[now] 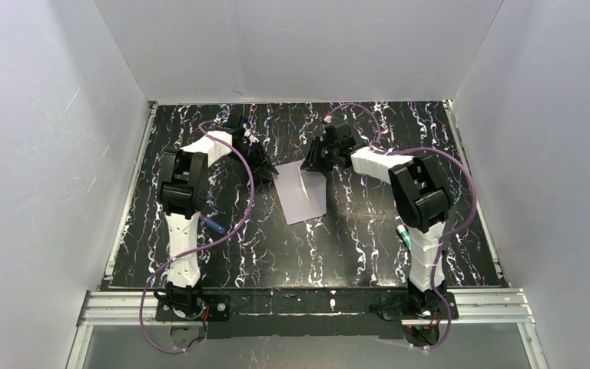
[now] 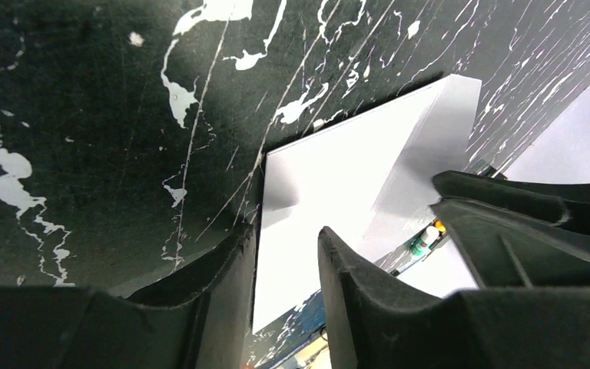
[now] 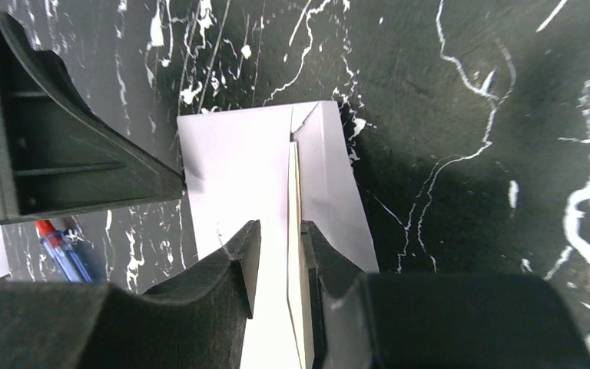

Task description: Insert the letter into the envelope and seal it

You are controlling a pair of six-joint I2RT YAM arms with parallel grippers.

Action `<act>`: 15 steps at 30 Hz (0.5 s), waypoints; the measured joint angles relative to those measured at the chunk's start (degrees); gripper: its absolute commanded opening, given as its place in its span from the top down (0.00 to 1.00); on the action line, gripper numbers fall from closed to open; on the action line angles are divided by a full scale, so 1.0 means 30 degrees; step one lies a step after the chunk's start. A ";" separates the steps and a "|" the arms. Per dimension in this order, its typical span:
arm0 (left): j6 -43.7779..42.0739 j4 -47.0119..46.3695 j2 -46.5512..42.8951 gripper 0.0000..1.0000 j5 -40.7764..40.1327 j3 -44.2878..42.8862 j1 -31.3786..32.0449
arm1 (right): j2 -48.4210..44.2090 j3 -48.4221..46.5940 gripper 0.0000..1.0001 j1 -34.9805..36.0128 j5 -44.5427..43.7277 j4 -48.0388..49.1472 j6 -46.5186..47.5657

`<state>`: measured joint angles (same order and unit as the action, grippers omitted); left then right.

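Observation:
The pale lavender-grey envelope [image 1: 306,198] lies flat at the middle of the black marbled table. It also shows in the left wrist view [image 2: 330,177] and the right wrist view [image 3: 230,161]. A thin cream sheet, the letter [image 3: 295,200], lies inside the envelope, with only its edge showing at the opening. Its edge is seen between the fingers of my right gripper [image 3: 276,227]. That gripper [image 1: 313,163] sits at the envelope's far end. My left gripper [image 1: 267,171] is open and empty just above the envelope's far left edge [image 2: 286,234].
A blue pen [image 1: 213,224] lies left of the envelope, beside the left arm, and shows in the right wrist view [image 3: 65,250]. A small green-and-white tube [image 1: 404,234] lies by the right arm. White walls enclose the table on three sides.

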<state>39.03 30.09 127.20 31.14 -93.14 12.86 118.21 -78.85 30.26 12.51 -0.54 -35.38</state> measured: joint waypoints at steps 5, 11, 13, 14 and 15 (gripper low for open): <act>0.0029 -0.0379 -0.0568 0.63 -0.0131 0.0838 -0.0029 | -0.0495 -0.0087 0.60 -0.0284 -0.0168 -0.0882 -0.0029; 0.0707 -0.0619 -0.1188 0.70 0.0036 0.2135 -0.0044 | -0.0189 -0.0117 0.64 -0.0277 0.0459 -0.2259 -0.0153; 0.0998 -0.0809 -0.1202 0.73 0.0328 0.2368 -0.0044 | 0.0095 -0.0117 0.67 -0.0277 0.0882 -0.2244 -0.0277; 0.1151 -0.0882 -0.1202 0.75 0.0481 0.2477 -0.0036 | 0.0240 -0.0117 0.68 -0.0277 0.1064 -0.2229 -0.0379; 0.1268 -0.0911 -0.1180 0.76 0.0583 0.2535 -0.0015 | 0.0372 -0.0117 0.69 -0.0262 0.1297 -0.2193 -0.0532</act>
<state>42.83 27.35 123.66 32.88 -85.54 12.82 119.33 -79.20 29.47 16.40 -7.11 -36.97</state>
